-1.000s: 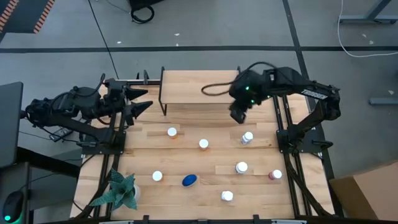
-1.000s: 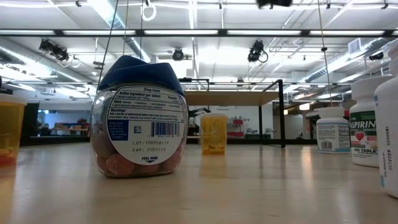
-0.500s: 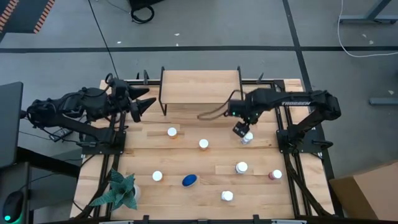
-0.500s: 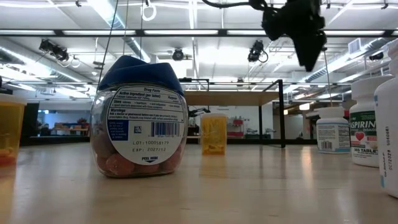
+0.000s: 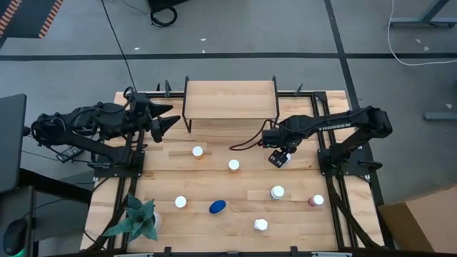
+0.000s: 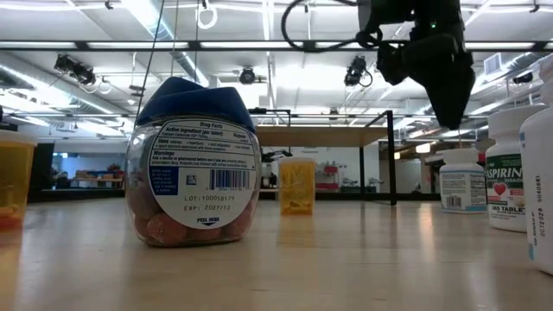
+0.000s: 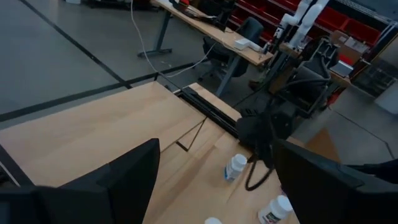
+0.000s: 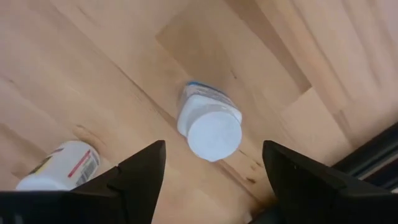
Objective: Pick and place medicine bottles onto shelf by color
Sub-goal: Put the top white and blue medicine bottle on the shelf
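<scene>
The right gripper (image 8: 214,171) hangs with its fingers (image 8: 140,171) spread wide directly above a white-capped white bottle (image 8: 209,126), which stands upright on the table (image 5: 243,178) in front of the shelf (image 5: 230,99). It is likely light, rigid and smooth, so a squeeze across the body under the cap suits. The left gripper (image 5: 166,118) waits open at the table's left edge; a busy workshop lies beyond.

The right arm reaches in from the right side of the high view, stretched leftward toward the frame's centre, its right tool (image 5: 279,156) pointing down with both fingers (image 8: 140,177) spread wide and nothing between them. The left arm sits folded at the left edge, its left tool (image 5: 161,118) pointing right, fingers apart and empty.
</scene>
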Action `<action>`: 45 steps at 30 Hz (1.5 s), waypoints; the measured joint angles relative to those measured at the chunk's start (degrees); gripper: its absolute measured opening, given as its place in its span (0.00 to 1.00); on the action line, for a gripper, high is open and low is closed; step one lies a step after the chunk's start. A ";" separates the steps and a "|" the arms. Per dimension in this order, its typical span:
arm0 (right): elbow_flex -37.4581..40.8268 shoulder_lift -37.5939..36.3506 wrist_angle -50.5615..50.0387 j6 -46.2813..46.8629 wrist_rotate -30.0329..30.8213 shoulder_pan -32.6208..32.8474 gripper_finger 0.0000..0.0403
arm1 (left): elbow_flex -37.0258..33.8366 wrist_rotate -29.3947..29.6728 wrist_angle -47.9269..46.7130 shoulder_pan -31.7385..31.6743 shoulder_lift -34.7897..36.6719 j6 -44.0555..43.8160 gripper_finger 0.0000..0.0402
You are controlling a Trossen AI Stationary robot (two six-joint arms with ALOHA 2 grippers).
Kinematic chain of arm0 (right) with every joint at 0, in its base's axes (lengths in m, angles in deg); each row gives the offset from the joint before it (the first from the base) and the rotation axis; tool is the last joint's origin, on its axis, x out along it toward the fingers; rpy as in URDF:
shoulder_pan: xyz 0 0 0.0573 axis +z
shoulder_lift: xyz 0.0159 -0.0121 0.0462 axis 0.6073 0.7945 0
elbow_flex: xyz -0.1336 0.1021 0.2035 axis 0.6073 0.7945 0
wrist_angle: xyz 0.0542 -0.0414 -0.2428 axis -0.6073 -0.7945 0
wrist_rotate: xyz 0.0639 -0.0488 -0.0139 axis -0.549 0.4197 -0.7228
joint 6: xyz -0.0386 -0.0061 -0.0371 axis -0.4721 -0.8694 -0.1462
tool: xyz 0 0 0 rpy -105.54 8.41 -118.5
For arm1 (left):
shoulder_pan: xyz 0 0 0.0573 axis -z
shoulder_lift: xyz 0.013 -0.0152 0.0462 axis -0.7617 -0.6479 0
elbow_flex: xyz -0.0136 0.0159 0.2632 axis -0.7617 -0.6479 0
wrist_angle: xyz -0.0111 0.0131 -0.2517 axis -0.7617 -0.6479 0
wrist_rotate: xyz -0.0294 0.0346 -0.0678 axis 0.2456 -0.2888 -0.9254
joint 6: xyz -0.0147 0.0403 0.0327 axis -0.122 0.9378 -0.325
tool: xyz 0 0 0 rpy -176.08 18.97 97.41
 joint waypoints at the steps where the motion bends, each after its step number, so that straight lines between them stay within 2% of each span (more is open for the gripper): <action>1: 0.39 0.00 0.15 0.62 -0.02 0.00 0.69 | 0.00 -0.20 -0.02 -0.02 0.02 -0.02 0.79; 10: 5.35 0.00 3.91 9.22 -2.76 -1.27 0.69 | 0.00 -1.87 -0.11 -0.02 0.00 -0.08 0.79; 21: 6.00 0.00 6.38 11.60 -2.08 -1.25 0.68 | 0.00 -3.27 -0.07 -0.02 0.00 -0.10 0.79; 29: 11.00 -0.02 8.24 11.84 -3.48 -1.44 0.68 | 0.00 -4.46 -0.03 -0.02 0.00 -0.38 0.78; 45: 10.35 -0.02 11.91 10.85 -2.62 -1.53 0.67 | 0.00 -4.88 -0.11 -0.02 0.00 -1.06 0.78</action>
